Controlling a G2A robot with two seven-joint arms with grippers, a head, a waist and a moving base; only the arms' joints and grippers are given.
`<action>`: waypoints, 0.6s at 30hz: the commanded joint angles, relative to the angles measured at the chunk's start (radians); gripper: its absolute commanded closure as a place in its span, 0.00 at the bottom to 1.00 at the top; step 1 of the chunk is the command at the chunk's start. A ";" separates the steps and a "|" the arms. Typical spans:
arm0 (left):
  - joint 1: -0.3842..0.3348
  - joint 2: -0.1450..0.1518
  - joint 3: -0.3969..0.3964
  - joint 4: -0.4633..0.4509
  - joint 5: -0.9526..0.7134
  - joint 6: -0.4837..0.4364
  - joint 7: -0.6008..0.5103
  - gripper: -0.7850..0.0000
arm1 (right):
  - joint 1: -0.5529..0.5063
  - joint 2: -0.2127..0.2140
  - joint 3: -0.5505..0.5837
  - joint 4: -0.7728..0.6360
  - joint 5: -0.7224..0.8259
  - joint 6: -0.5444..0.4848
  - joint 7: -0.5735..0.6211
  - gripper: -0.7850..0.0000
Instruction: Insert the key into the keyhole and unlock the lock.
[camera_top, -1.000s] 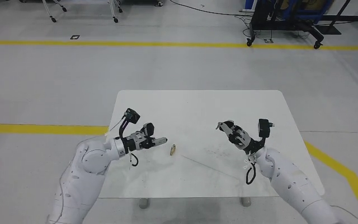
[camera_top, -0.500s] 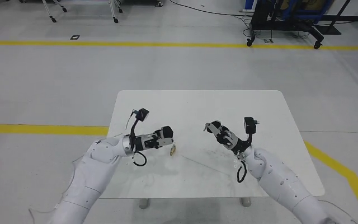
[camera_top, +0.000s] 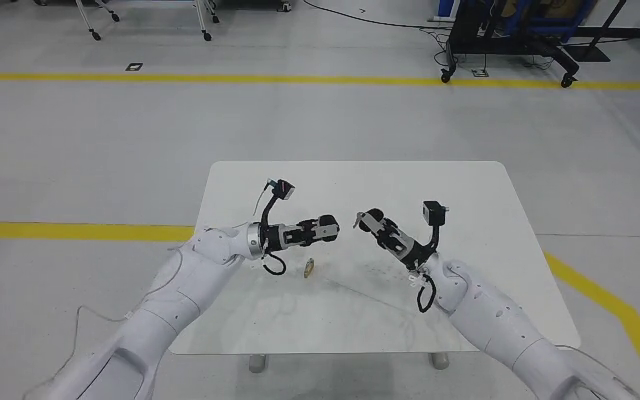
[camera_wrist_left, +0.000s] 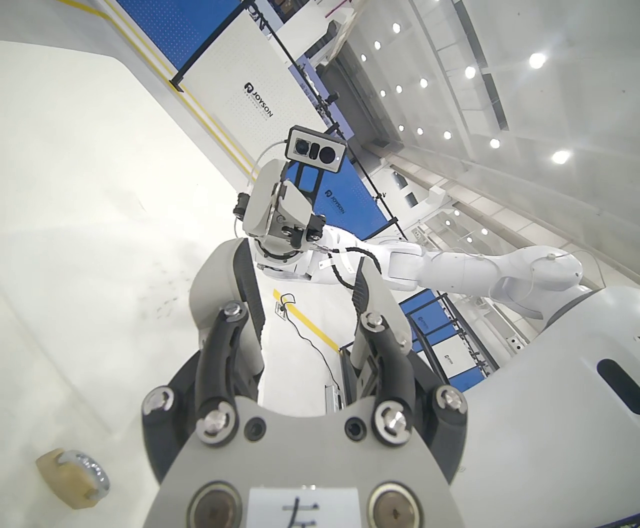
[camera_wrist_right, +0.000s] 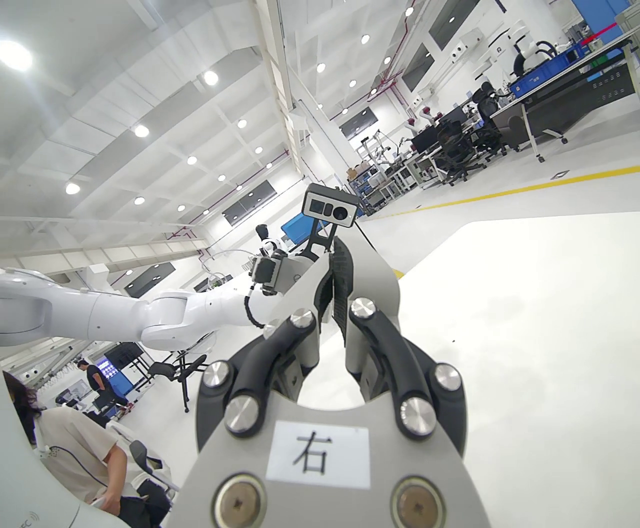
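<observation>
A small brass padlock (camera_top: 309, 267) with a silver shackle lies on the white table (camera_top: 460, 200), a little toward the front from its middle. In the left wrist view the padlock (camera_wrist_left: 72, 477) lies below and beside the wrist. My left gripper (camera_top: 330, 227) hangs open and empty above the table, just beyond the padlock; its fingers (camera_wrist_left: 235, 285) stand well apart. Facing it at a short gap, my right gripper (camera_top: 363, 218) is shut. In the left wrist view a thin silvery piece, seemingly the key, is pinched in the right gripper (camera_wrist_left: 274, 207). The right gripper (camera_wrist_right: 334, 272) hides that piece in its own view.
The table's far edge and corner (camera_wrist_right: 465, 227) lie beyond the right gripper, with bare tabletop (camera_top: 400, 300) all round the padlock. Yellow floor lines (camera_top: 300, 78) run behind the table, and desks and chairs (camera_wrist_right: 465, 145) stand far off in the room.
Both arms have swung inward toward the table's middle, so the grippers now face each other closely. The left gripper passed beyond the padlock, which has not moved.
</observation>
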 joint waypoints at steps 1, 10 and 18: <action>-0.022 -0.003 0.038 0.017 -0.015 -0.015 0.016 0.38 | -0.002 0.001 0.000 -0.001 0.012 0.000 0.021 1.00; -0.083 -0.020 0.165 0.073 -0.038 -0.060 0.060 0.45 | -0.008 0.000 0.002 -0.022 0.085 0.000 0.099 1.00; -0.121 -0.038 0.245 0.122 -0.061 -0.099 0.100 0.45 | -0.012 -0.005 0.015 -0.012 0.097 0.000 0.131 1.00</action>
